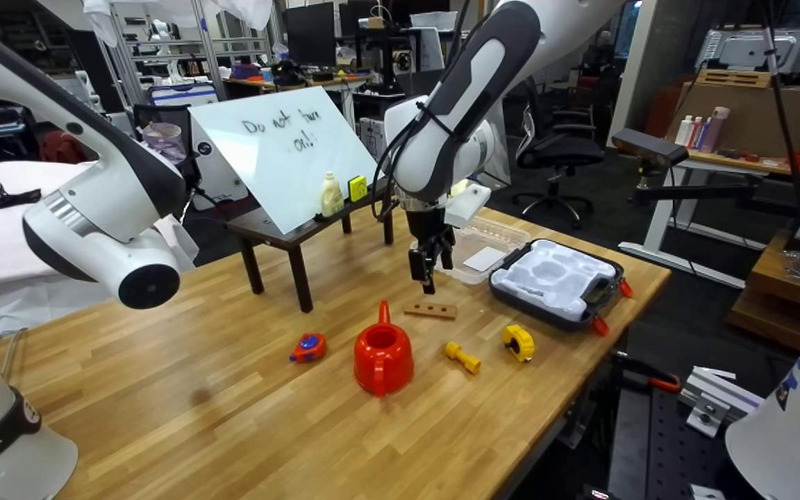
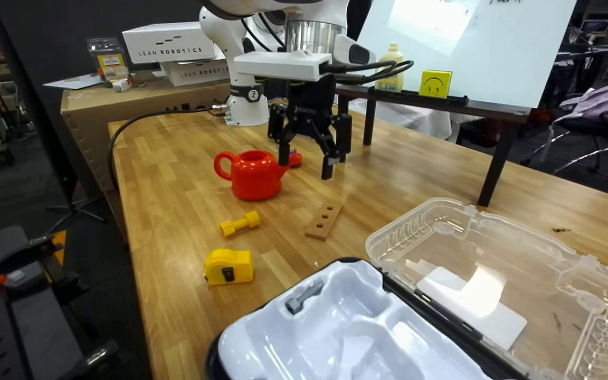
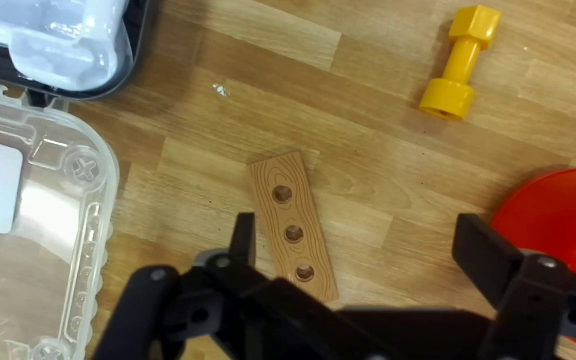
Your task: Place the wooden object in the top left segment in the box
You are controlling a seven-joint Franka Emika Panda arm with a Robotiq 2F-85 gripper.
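Note:
The wooden block (image 1: 430, 310), flat and tan with several holes, lies on the table in both exterior views (image 2: 324, 220). It also shows in the wrist view (image 3: 288, 215), its lower end partly behind the gripper. My gripper (image 1: 437, 278) is open and empty above the table near the block, also in an exterior view (image 2: 305, 170). In the wrist view (image 3: 355, 220) the block lies nearer the left finger, below the jaws. The box (image 1: 549, 278) stands open with a dark rim and a pale moulded interior. It is partly cut off in an exterior view (image 2: 277, 338) and in the wrist view (image 3: 68, 60).
A clear plastic lid (image 1: 466, 243) joins the box. A red pot (image 1: 384, 357), a yellow bolt-shaped piece (image 1: 462, 357), a yellow tape measure (image 1: 519, 343) and a red-blue piece (image 1: 310, 347) lie on the table. A dark stand (image 1: 282, 239) holds a whiteboard. A grey bolt (image 2: 304, 297) lies in the box.

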